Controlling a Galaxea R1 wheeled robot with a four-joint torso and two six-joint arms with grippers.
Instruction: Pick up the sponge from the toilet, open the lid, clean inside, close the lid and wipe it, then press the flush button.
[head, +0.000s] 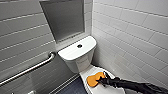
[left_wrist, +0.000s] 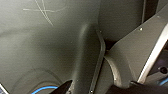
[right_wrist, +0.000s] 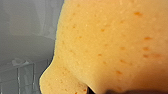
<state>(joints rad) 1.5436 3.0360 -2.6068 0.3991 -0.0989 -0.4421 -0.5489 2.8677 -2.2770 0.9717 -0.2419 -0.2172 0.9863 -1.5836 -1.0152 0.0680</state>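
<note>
The white toilet (head: 77, 53) stands in the corner with its lid (head: 88, 71) down. The orange sponge (head: 94, 78) lies flat on the lid. My right gripper (head: 102, 80) reaches in from the right and is shut on the sponge's right end. In the right wrist view the sponge (right_wrist: 112, 45) is very close, with a blurred grey background behind it. The round dark flush button (head: 79, 46) sits in the middle of the tank top. My left gripper is open, and its wrist view faces the robot's own dark body.
A steel grab bar (head: 27, 70) runs along the tiled wall left of the toilet. A grey panel (head: 63, 18) is set in the wall above the tank. White tiled wall (head: 130, 37) stands close on the right. Dark floor (head: 72, 87) lies left of the bowl.
</note>
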